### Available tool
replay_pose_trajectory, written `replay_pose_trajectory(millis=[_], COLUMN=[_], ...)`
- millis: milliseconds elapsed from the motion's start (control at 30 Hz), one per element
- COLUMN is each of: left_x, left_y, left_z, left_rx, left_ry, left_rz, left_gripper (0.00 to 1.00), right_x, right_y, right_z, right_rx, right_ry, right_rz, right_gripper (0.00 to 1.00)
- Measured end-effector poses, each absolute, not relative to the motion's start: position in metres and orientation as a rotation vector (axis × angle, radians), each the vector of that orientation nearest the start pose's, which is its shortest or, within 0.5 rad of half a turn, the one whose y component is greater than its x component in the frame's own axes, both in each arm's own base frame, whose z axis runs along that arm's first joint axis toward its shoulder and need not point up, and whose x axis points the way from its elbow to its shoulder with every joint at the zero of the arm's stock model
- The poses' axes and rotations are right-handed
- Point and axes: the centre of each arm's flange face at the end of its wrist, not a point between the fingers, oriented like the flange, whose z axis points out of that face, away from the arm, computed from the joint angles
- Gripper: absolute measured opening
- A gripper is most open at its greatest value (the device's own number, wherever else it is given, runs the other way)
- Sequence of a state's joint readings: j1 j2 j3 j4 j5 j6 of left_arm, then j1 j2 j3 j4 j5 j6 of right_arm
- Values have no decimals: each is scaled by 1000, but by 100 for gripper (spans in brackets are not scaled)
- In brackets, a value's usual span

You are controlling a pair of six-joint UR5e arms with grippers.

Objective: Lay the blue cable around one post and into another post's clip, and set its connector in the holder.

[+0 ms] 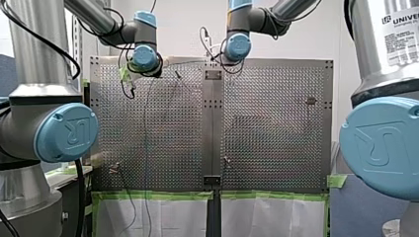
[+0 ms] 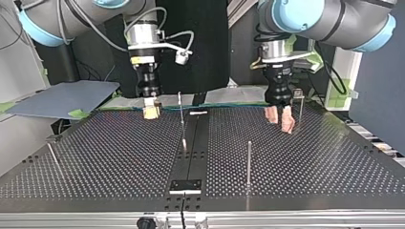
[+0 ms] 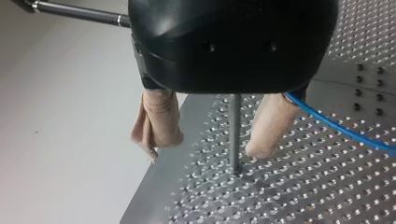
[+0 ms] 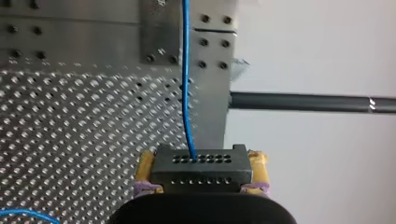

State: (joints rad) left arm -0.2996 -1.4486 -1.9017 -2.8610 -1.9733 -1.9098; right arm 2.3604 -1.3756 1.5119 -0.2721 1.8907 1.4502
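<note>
Front view: my left arm [image 1: 143, 54] and my right arm [image 1: 237, 47] both reach to the top edge of the perforated table [image 1: 276, 138], the left at about 11 o'clock, the right at 12. You can't read either set of fingers from here. Top view, clock set on the table as seen here: my right gripper [image 2: 152, 114] sits at 11 o'clock on the far edge, its yellow pads [image 2: 149, 112] drawn close together. My left gripper [image 2: 280, 125] is at 1 o'clock, pale fingers [image 2: 271, 114] spread, tips just above the plate. The blue cable [image 2: 229, 103] lies along the far edge between the two grippers. A thin post [image 2: 300, 102] stands just beside my left gripper, at its 3 o'clock. A second post [image 2: 249, 162] is well apart at 5 o'clock, and a flat joining plate is on the centre strip at 6. Left wrist view: fingers wide apart, gripping nothing. An upright post [image 3: 235, 135] shows in the gap between them, its foot on the table ahead of the tips. You'll see the blue cable passing just outside one finger. Right wrist view: pads clamped on the black connector [image 4: 201, 175]. The cable leaves it toward the gripper's 12 o'clock, over the table's edge strip. A dark rod [image 4: 308, 101] crosses beyond the table at about 2 o'clock.
</note>
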Motion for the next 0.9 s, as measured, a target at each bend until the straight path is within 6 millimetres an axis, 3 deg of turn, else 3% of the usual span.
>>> replay_pose_trajectory(millis=[533, 900], left_x=[433, 466], left_y=[-220, -214], left_z=[445, 461], left_rx=[-330, -343], left_ry=[1454, 1459], left_rz=[-237, -231], left_gripper=[100, 100], right_x=[492, 490], right_y=[-348, -359], right_z=[495, 498], right_rx=[1385, 1374], right_ry=[-790, -786], right_rz=[1616, 1626], right_gripper=[0, 0])
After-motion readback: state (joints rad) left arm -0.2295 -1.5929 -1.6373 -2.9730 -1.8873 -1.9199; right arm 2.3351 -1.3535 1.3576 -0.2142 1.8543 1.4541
